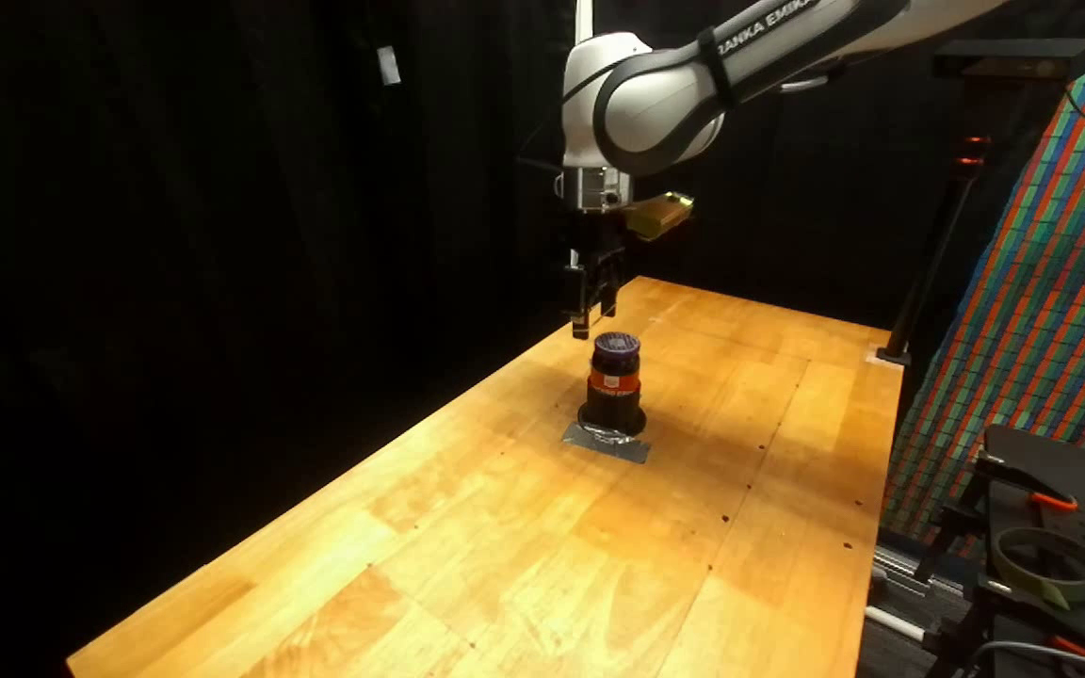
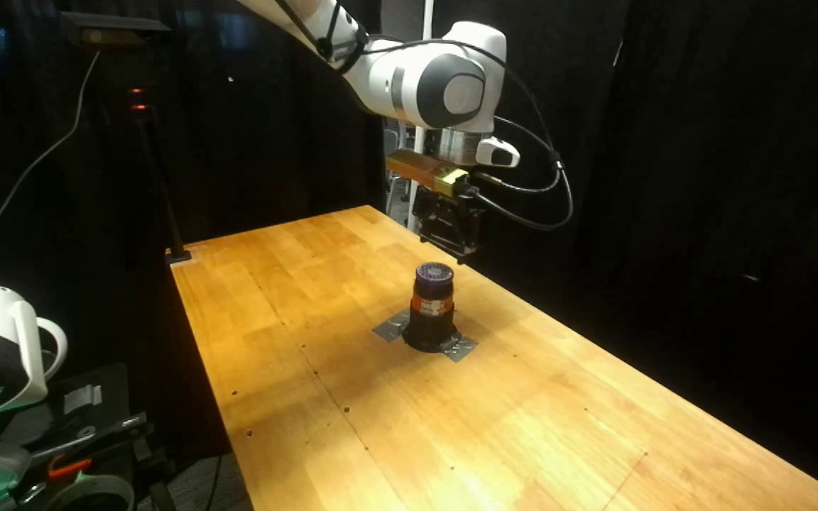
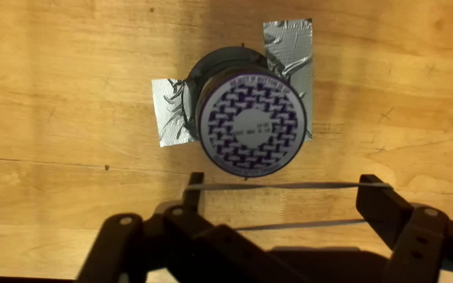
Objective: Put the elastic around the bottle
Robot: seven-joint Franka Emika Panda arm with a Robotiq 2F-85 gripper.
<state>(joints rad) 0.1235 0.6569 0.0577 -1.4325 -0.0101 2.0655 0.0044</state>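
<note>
The wide-spread fingers [image 3: 380, 206] hold the elastic [image 3: 313, 185] stretched around them; the bottle [image 1: 615, 379] stands upright, outside it.

The table [image 1: 467, 565] has a yellow-brown wooden top with small dark holes [image 1: 725, 518] and, in the wrist view, faint crosses [image 3: 385, 114]; on it two pieces of silver tape [image 3: 289, 45] touch the round black base [image 2: 429, 333] carrying the bottle [image 1: 616, 381], and a black stand foot [image 2: 179, 256] sits at one corner
</note>
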